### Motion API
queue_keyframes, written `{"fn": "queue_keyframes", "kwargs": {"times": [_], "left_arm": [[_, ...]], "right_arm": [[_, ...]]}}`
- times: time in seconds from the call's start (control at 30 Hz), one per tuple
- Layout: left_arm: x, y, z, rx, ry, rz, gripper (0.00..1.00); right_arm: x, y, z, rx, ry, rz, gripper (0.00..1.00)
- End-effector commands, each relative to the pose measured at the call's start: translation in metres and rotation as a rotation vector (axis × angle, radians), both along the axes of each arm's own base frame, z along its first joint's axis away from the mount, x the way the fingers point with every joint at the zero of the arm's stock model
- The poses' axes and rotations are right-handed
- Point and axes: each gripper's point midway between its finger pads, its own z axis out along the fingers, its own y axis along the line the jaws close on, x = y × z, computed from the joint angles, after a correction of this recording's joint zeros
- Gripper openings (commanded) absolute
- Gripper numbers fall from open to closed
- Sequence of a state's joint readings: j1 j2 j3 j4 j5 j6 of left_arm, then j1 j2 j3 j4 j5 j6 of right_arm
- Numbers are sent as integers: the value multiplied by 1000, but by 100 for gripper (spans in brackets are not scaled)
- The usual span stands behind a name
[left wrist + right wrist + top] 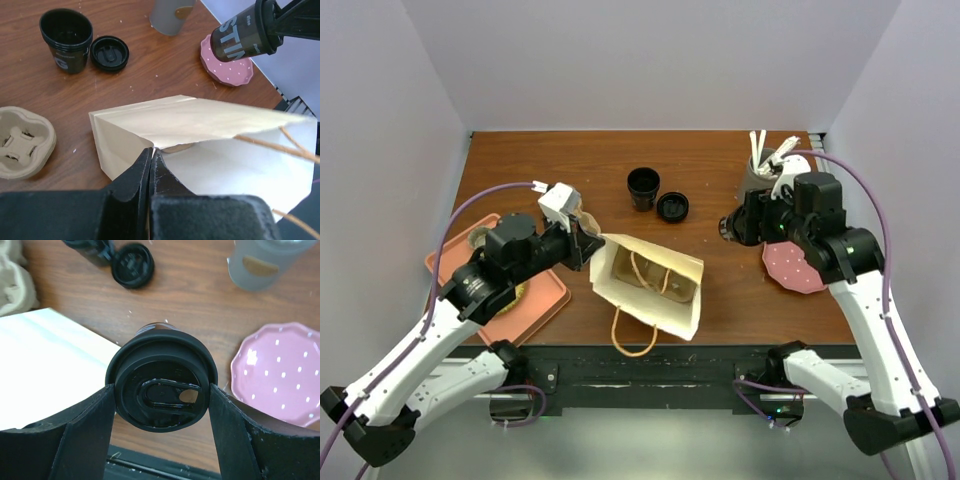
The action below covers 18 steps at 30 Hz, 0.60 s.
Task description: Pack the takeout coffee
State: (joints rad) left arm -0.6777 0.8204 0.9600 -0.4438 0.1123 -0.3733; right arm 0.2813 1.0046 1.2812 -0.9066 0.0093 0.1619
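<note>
Table (570,160) of brown wood carries your cream paper bag (650,283), lying at the middle of its near edge. Your left gripper (151,156) is clenched on the bag's rim. Your right gripper (162,390) grasps the black lidded takeout coffee cup (732,228) sideways above the surface, toward the right edge.
</note>
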Motion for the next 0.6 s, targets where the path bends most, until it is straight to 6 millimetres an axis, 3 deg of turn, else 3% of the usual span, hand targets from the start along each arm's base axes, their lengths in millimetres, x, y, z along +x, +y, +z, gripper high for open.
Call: {"fn": "queue_keyframes", "kwargs": {"times": [0.0,0.17,0.43,0.57], "left_arm": [[8,2,29,-53,-140,22,0],[11,2,24,-18,-144,19,0],[16,-7,18,10,-29,20,0],[13,-7,31,-1,37,37,0]], "right_arm": [[-6,15,61,52,-226,127,56],[-16,22,101,71,-355,205,56],[-13,39,128,93,-357,303,55],[-16,53,156,128,-389,376,54]]}}
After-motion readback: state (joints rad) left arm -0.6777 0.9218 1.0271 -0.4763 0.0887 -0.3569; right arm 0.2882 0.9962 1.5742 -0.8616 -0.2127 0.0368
